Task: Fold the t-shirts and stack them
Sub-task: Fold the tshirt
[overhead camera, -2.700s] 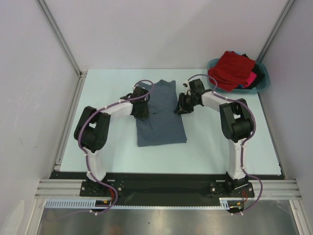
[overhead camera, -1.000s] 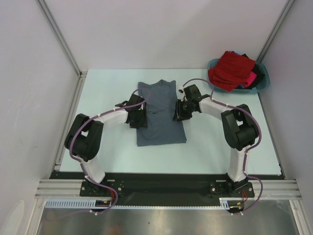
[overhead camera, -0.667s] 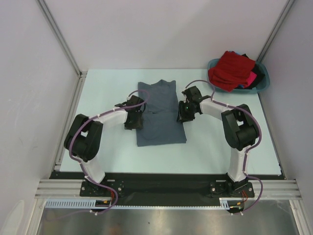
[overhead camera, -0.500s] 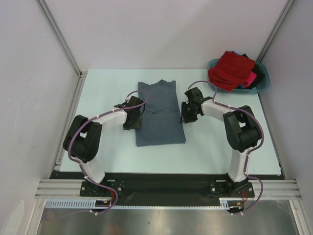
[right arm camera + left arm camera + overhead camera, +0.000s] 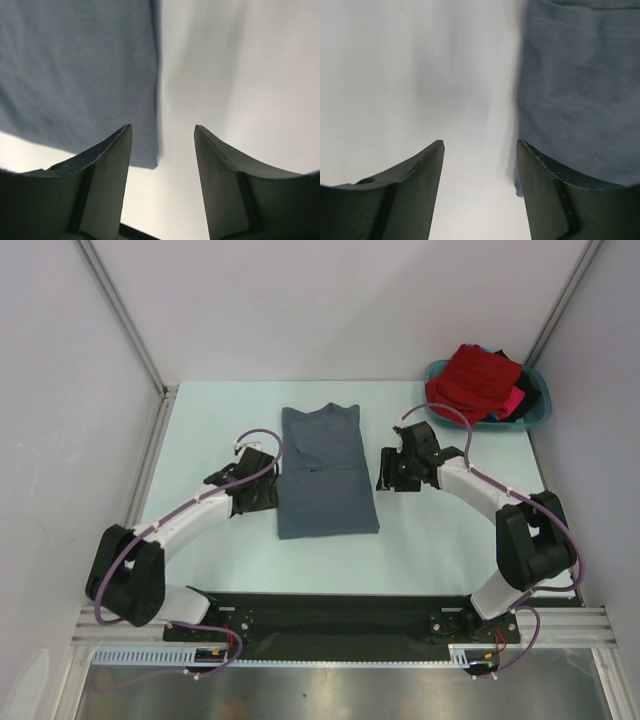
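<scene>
The grey t-shirt (image 5: 326, 475) lies flat in the middle of the pale table (image 5: 200, 430). It is folded into a long strip, with its neck at the far end. The left gripper (image 5: 258, 496) is down low, just beside the shirt's left edge. Its two fingers (image 5: 410, 190) are apart, with bare table between them. The right gripper (image 5: 389, 477) is just beside the shirt's right edge. Its fingers (image 5: 225, 185) are apart too, and the edge of the cloth shows in the gap. Neither gripper holds anything. A teal basin (image 5: 538, 418) sits well apart, in the far right corner. A red t-shirt (image 5: 478, 380) is piled on top of it, with some pink cloth (image 5: 516, 400) and dark cloth (image 5: 536, 390) beside it.
</scene>
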Motion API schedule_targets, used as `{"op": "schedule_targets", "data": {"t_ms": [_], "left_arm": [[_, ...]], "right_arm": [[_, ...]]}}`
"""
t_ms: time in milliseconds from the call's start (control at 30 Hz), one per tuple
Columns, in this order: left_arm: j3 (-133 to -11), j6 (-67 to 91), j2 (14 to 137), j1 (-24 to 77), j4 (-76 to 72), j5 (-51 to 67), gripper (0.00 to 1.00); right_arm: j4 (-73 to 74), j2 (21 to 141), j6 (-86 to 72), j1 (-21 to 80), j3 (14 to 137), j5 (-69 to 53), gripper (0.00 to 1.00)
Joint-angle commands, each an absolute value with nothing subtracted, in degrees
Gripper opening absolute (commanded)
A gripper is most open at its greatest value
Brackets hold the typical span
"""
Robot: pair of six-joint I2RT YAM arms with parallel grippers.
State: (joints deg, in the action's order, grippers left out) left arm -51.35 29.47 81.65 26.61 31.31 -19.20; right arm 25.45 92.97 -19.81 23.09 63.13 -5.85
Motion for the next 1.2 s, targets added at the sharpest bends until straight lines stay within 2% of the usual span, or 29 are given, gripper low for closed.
{"op": "schedule_targets", "data": {"t_ms": [0, 167, 467, 800, 1167], "left_arm": [[-46.4, 31.9, 76.1, 27.3, 25.1, -9.2, 0.68], [-38.1, 34.3, 72.1, 28.0, 17.4, -0.5, 0.7], [-29.0, 37.5, 68.5, 28.1, 9.5, 1.5, 0.71], [-24.5, 40.2, 70.9, 28.1, -2.2, 6.8, 0.71], [-22.6, 42.1, 74.5, 28.1, -5.2, 9.3, 0.67]], "right_arm": [[24.1, 90.9, -19.5, 22.9, 59.6, -13.3, 0.59], [19.8, 89.5, -22.2, 22.9, 52.9, -19.5, 0.59], [15.8, 88.8, -23.1, 22.5, 48.3, -22.2, 0.6], [10.7, 92.2, -25.2, 22.1, 46.2, -26.4, 0.59], [6.2, 95.3, -28.8, 22.1, 43.9, -30.2, 0.57]]}}
